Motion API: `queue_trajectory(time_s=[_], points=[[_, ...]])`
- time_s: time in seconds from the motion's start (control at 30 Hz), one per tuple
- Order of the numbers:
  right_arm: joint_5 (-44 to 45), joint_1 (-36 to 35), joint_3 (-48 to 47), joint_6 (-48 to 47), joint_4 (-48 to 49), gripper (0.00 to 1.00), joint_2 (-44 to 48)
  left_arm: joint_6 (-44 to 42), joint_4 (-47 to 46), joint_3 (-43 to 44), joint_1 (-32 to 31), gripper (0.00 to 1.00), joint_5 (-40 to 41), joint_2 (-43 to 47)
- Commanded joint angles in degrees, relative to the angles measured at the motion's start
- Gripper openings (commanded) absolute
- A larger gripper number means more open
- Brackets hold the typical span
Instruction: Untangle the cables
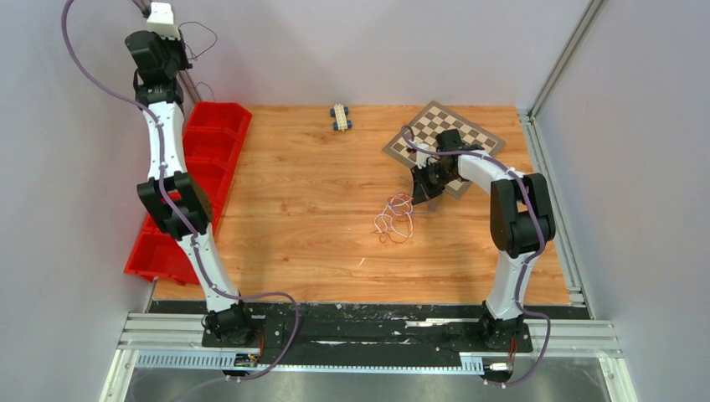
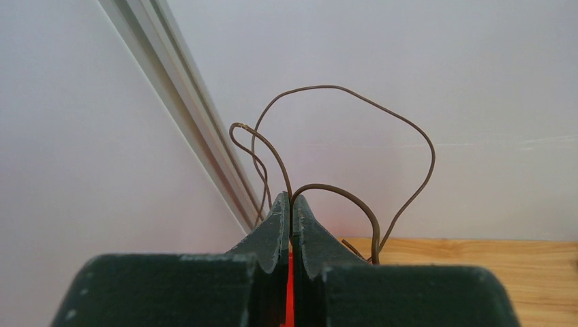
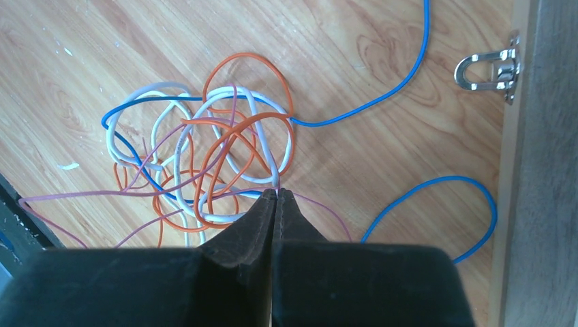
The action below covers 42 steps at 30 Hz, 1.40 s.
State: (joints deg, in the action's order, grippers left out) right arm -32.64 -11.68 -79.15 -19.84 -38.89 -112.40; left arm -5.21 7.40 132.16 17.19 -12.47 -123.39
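Observation:
The cables [image 1: 393, 216] lie as a small knot on the wooden table; in the right wrist view it is a tangle [image 3: 204, 150] of white, orange, lilac and blue wires. My right gripper [image 1: 416, 194] sits at the knot's right edge, and its tips [image 3: 278, 192] are shut on a white cable [image 3: 272, 170]. A blue cable [image 3: 436, 184] trails off to the right. My left gripper [image 1: 172, 33] is raised high at the back left corner. It [image 2: 292, 199] is shut on a thin brown wire [image 2: 341, 87] that loops above the tips.
Red bins [image 1: 213, 142] line the table's left edge under the left arm. A chessboard [image 1: 456, 134] lies at the back right, partly under the right arm. A small toy car [image 1: 340, 116] sits at the back middle. A metal ring [image 3: 487, 70] sits by the board's edge.

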Motion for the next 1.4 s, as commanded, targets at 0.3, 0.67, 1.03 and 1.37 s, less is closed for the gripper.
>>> queue_trajectory(time_s=[0.3, 0.67, 1.03, 1.37], points=[[-0.4, 0.1, -0.8, -1.4, -0.9, 0.00, -0.3, -3.0, -0.2, -3.4, 2.6, 0.00, -5.8, -8.1], [-0.1, 0.2, -0.9, -1.8, -1.4, 0.00, -0.9, -6.0, 6.8, -3.3, 3.0, 0.00, -6.1, -11.8], [1.0, 0.1, -2.1, -2.8, -2.4, 0.00, -2.0, -10.9, 11.3, -4.8, 3.1, 0.00, -2.7, -13.9], [0.6, -0.1, -1.6, -2.6, -2.4, 0.00, -2.2, -12.1, 14.4, -2.5, 3.1, 0.00, 0.4, -15.3]])
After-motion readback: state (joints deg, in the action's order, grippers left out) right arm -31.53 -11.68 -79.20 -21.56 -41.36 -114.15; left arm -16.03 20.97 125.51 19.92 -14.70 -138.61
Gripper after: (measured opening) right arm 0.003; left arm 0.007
